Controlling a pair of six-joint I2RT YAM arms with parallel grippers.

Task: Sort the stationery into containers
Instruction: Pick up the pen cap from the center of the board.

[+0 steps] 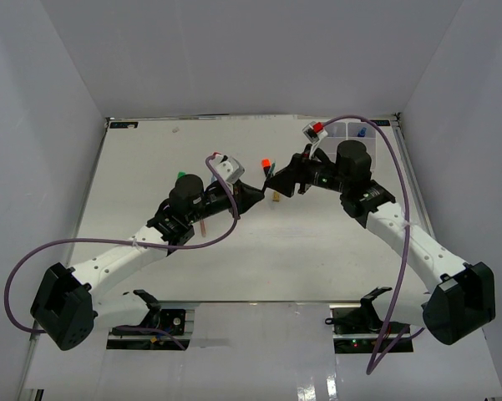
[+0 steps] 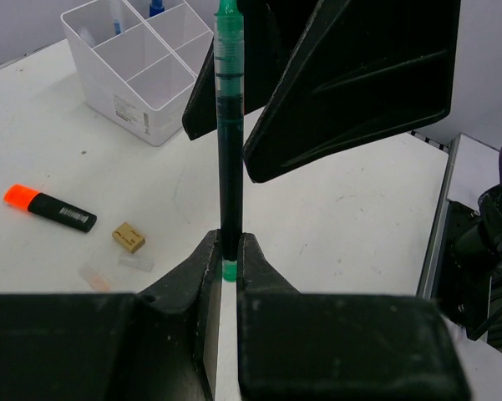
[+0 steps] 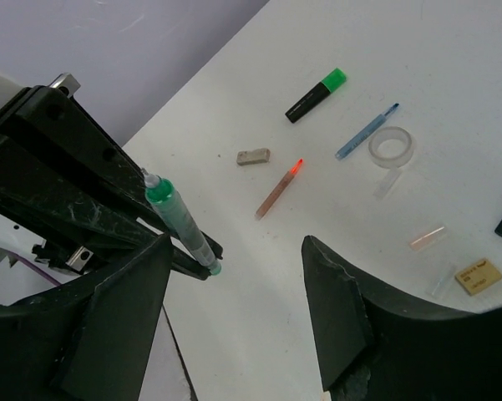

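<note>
Glossy white table, smooth white plastic box.

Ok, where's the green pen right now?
Left wrist view: the green pen is clamped in the left gripper above the middle of the table, standing just in front of the open fingers of the right gripper.

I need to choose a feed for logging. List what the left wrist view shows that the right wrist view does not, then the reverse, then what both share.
Only left wrist: the white organiser box. Only right wrist: the green-capped marker, blue pen, tape ring, grey block and pink stick. Both: the green pen pinched in the left gripper, the open right gripper near it, and the tan block.
</note>
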